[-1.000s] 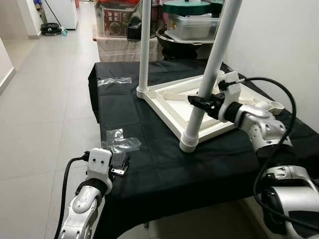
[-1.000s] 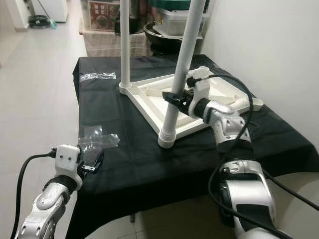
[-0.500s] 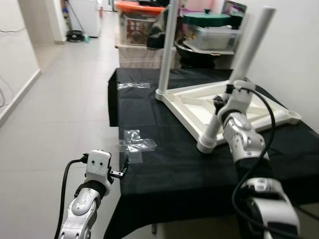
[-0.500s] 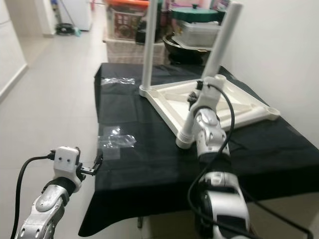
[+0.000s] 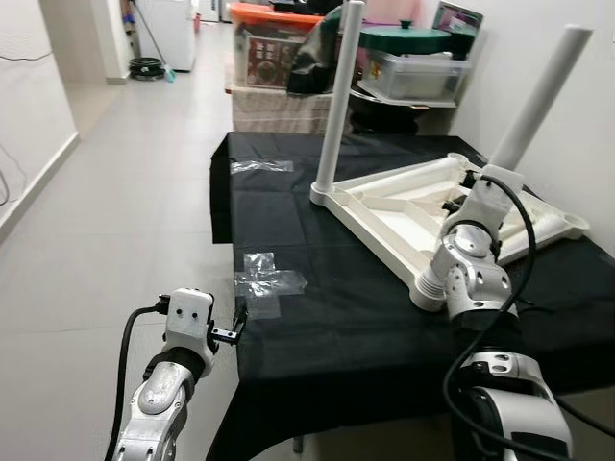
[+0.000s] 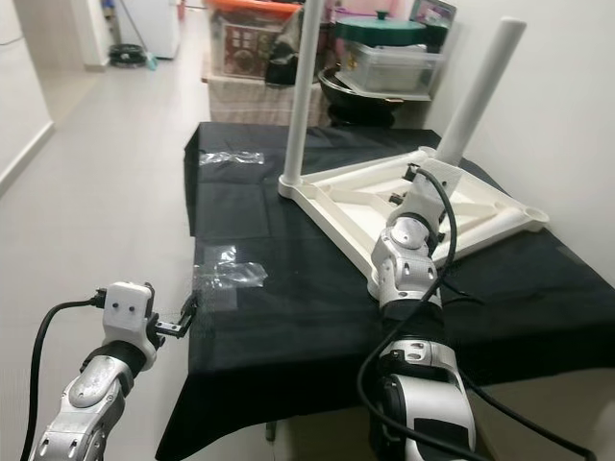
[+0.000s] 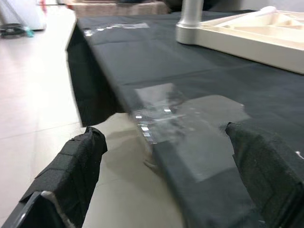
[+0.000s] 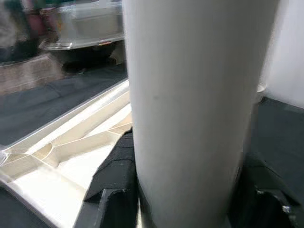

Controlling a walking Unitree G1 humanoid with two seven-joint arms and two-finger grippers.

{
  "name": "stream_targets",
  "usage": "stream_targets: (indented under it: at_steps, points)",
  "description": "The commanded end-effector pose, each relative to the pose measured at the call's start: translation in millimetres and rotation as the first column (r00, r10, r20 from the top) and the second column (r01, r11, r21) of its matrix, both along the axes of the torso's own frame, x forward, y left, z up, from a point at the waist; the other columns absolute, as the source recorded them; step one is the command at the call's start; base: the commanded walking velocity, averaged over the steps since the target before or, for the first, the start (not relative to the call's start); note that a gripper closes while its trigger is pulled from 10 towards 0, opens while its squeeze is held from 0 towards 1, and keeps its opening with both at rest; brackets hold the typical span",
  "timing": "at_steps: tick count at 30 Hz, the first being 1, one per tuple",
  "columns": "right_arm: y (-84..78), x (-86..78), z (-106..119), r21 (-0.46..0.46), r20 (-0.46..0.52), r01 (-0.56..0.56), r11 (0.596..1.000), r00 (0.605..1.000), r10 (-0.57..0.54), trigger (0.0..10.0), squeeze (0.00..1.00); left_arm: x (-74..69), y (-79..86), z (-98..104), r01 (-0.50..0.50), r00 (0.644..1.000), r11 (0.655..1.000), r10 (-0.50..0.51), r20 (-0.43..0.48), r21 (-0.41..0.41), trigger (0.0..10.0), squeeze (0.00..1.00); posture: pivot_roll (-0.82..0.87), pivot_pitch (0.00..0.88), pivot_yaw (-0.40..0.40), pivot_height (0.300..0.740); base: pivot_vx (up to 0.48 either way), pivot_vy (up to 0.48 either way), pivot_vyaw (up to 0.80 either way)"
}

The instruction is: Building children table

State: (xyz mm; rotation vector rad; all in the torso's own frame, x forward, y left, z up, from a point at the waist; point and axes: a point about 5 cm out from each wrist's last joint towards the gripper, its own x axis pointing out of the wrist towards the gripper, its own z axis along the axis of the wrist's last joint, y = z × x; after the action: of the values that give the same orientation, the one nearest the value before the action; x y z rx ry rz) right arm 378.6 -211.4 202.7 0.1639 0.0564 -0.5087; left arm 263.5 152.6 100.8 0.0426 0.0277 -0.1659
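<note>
White table top (image 5: 413, 202), black cloth (image 5: 317, 317)

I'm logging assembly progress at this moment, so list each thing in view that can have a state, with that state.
Tabletop: upside down on the black cloth, lying flat.
Near leg: seated in its corner socket, leaning.
Far leg: seated in its corner, roughly upright.
Right end effector: shut on the near leg.
Left end effector: open, by the table edge, holding nothing.
Clear tape: stuck down on the cloth.

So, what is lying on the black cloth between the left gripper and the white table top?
Clear tape is stuck down between the left gripper and the upturned table top, seen in both eye views and the left wrist view.
</note>
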Motion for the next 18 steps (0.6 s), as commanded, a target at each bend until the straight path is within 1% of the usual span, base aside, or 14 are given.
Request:
stream_targets:
  at_steps: [1, 2, 3, 4, 5, 6, 7, 9, 10, 11, 14, 15, 17, 18]
  points:
    - [1.9, 1.5, 4, 0.035, 0.049, -0.096, 0.995, 0.994, 0.095, 10.0, 1.0, -0.5, -1.2, -2, 0.003, 1.0, 1.0, -0.003, -0.008, 0.006, 10.0, 0.0, 0.05, 0.0, -0.11, 0.74, 0.0, 0.0, 0.0]
    - [1.9, 1.5, 4, 0.035, 0.049, -0.096, 0.995, 0.994, 0.095, 10.0, 1.0, -0.5, -1.2, -2, 0.003, 1.0, 1.0, -0.003, -0.008, 0.006, 10.0, 0.0, 0.05, 0.0, -0.11, 0.74, 0.0, 0.0, 0.0]
    - [19.2, 9.2, 14, -0.007, 0.078, -0.37, 0.929, 0.926, 0.369, 10.0, 1.0, -0.3, -0.5, -2, 0.002, 1.0, 1.0, -0.002, -0.008, 0.006, 10.0, 0.0, 0.05, 0.0, -0.106, 0.74, 0.0, 0.0, 0.0]
    - [19.2, 9.2, 14, -0.007, 0.078, -0.37, 0.929, 0.926, 0.369, 10.0, 1.0, -0.3, -0.5, -2, 0.002, 1.0, 1.0, -0.002, -0.008, 0.006, 10.0, 0.0, 0.05, 0.0, -0.106, 0.74, 0.0, 0.0, 0.0]
    - [20.1, 10.0, 17, -0.042, 0.078, -0.433, 0.9, 0.897, 0.435, 10.0, 0.0, 0.0, -0.3, -2, 0.002, 1.0, 1.0, -0.002, -0.007, 0.006, 10.0, 0.0, 0.05, 0.0, -0.106, 0.74, 0.0, 0.0, 0.0]
    - [17.7, 9.7, 22, -0.076, 0.074, -0.558, 0.826, 0.823, 0.563, 10.0, 0.0, 0.2, 0.1, -2, 0.005, 1.0, 1.0, -0.005, -0.006, 0.01, 10.0, 0.0, 0.05, 0.0, -0.11, 0.74, 0.0, 0.0, 0.0]
    - [17.7, 9.7, 22, -0.076, 0.074, -0.558, 0.826, 0.823, 0.563, 10.0, 0.0, 0.2, 0.1, -2, 0.005, 1.0, 1.0, -0.005, -0.006, 0.01, 10.0, 0.0, 0.05, 0.0, -0.11, 0.74, 0.0, 0.0, 0.0]
    - [8.9, 6.7, 32, -0.158, 0.052, -0.691, 0.705, 0.707, 0.705, 10.0, 0.0, 0.5, 1.4, -2, 0.007, 1.0, 1.0, -0.007, -0.006, 0.014, 10.0, 0.0, 0.05, 0.0, -0.108, 0.74, 0.0, 0.0, 0.0]
    - [5.6, 5.2, 35, -0.198, 0.035, -0.727, 0.658, 0.666, 0.745, 10.0, 0.0, 0.6, 2.0, -2, 0.007, 1.0, 1.0, -0.007, -0.006, 0.016, 10.0, 0.0, 0.05, 0.0, -0.108, 0.74, 0.0, 0.0, 0.0]
    - [2.3, 2.7, 33, -0.242, -0.02, -0.778, 0.579, 0.601, 0.799, 10.0, 0.0, 1.0, 2.2, -2, 0.005, 1.0, 1.0, -0.005, -0.007, 0.016, 10.0, 0.0, 0.04, 0.0, -0.105, 0.74, 0.0, 0.0, 0.0]
    - [-4.9, -2.5, 17, -0.259, -0.176, -0.876, 0.406, 0.456, 0.872, 10.0, 0.0, 2.1, -3.2, -3, 0.016, 1.0, 1.0, -0.016, -0.006, 0.013, 10.0, 0.0, 0.04, 0.0, -0.104, 0.74, 0.0, 0.0, 0.0]
    - [-6.1, -3.4, 14, -0.251, -0.197, -0.891, 0.379, 0.43, 0.881, 10.0, 0.0, 2.3, -5.0, -2, 0.021, 1.0, 1.0, -0.021, -0.005, 0.012, 10.0, 0.0, 0.04, 0.0, -0.104, 0.74, 0.0, 0.0, 0.0]
    - [-6.0, -3.1, 10, -0.234, -0.204, -0.9, 0.367, 0.415, 0.887, 10.0, 0.0, 2.4, -5.9, -2, 0.024, 1.0, 1.0, -0.024, -0.004, 0.011, 10.0, 0.0, 0.04, 0.0, -0.103, 0.74, 0.0, 0.0, 0.0]
    - [-3.8, -0.6, 7, -0.227, -0.202, -0.894, 0.386, 0.431, 0.879, 4.7, 0.0, 2.5, -5.8, -2, 0.025, 1.0, 1.0, -0.024, -0.004, 0.012, 10.0, 0.0, 0.04, 0.0, -0.103, 0.74, 0.0, 0.0, 0.0]
